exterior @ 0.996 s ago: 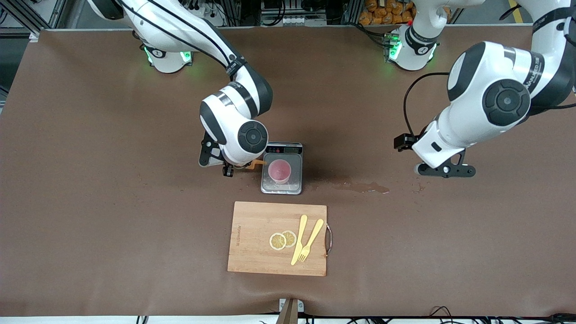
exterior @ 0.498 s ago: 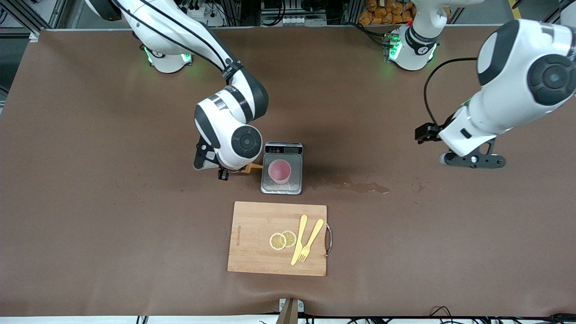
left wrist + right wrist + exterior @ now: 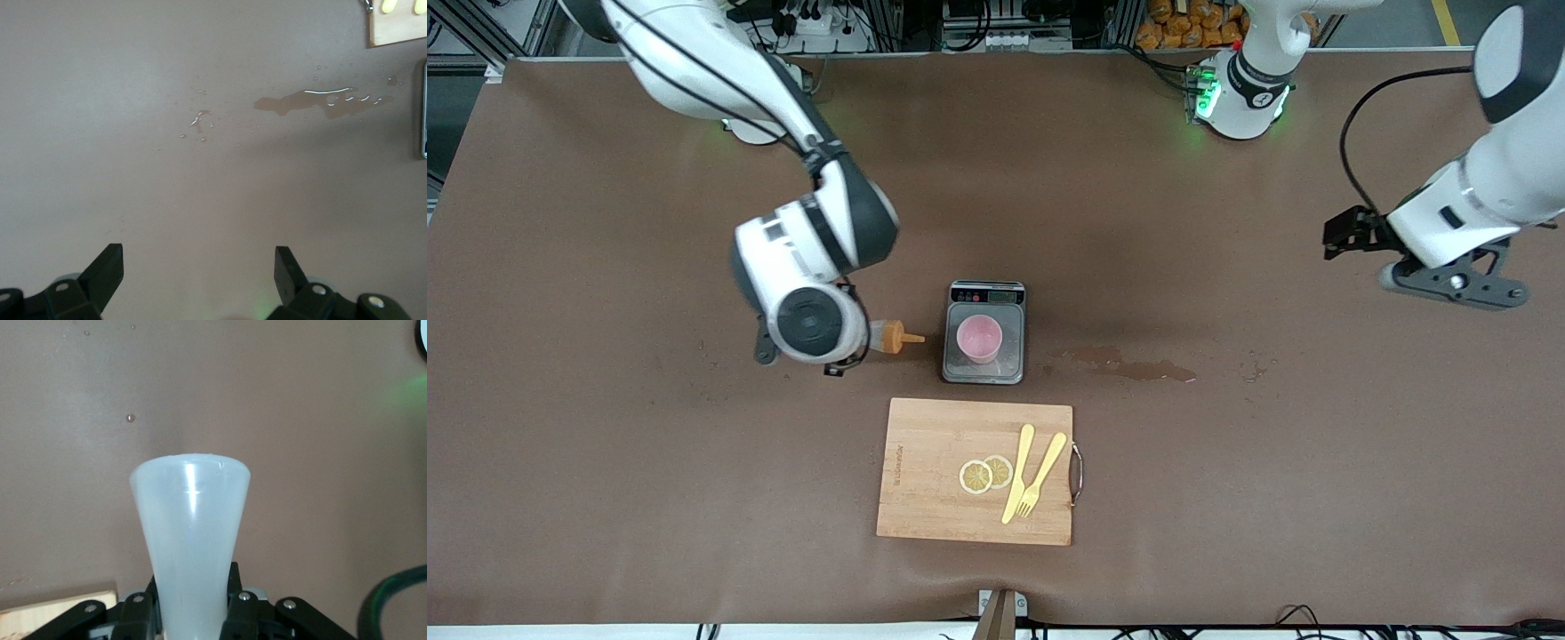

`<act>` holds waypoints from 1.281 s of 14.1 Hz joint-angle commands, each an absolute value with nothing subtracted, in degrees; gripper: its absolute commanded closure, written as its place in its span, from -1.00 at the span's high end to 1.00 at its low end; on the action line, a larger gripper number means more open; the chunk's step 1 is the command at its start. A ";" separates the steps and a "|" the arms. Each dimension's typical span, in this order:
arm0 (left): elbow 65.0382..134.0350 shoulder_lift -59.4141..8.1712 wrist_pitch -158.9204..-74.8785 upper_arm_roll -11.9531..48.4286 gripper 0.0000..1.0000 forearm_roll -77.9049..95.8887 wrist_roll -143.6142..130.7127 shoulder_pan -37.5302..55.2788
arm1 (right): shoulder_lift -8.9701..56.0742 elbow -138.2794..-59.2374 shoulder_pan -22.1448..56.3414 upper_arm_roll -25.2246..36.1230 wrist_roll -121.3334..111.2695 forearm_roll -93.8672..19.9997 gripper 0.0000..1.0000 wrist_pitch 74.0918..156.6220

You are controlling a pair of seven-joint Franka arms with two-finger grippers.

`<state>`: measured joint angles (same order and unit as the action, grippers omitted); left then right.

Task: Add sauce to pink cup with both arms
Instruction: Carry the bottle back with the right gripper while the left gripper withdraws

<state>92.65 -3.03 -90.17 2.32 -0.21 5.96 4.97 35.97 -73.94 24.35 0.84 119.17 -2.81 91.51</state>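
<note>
The whole table (image 3: 605,462) is being looked down on from high up in the front view, facing both robot bases. In the left wrist view, bare tabletop is being looked at from well above, and a wet spill (image 3: 320,102) is being shown; the same spill (image 3: 1134,364) is being seen from the front. In the right wrist view, the sauce (image 3: 191,540) is being seen from very close.

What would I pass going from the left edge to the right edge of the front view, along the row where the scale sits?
Right tool holding the sauce bottle → grey scale with the pink cup on it → spilled puddle → left tool, in the air over the left arm's end of the table.
</note>
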 commanded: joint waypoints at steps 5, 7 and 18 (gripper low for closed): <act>93.87 1.32 -87.45 2.11 1.00 -0.62 5.89 5.01 | 32.26 -74.53 8.81 -0.18 97.61 -18.78 -0.31 85.00; 93.60 2.10 -87.19 2.02 1.00 -0.53 5.89 4.83 | 32.34 -74.53 2.84 -0.09 89.78 -23.62 -0.30 81.75; 91.24 3.25 -86.57 4.31 1.00 0.27 2.81 3.08 | 40.77 -78.56 -21.52 0.00 48.47 -36.03 -0.25 72.07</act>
<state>92.16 2.55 -87.58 3.66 -0.02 3.25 3.59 38.43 -77.22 -17.81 1.23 54.59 -32.78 73.31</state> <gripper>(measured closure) 0.000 0.621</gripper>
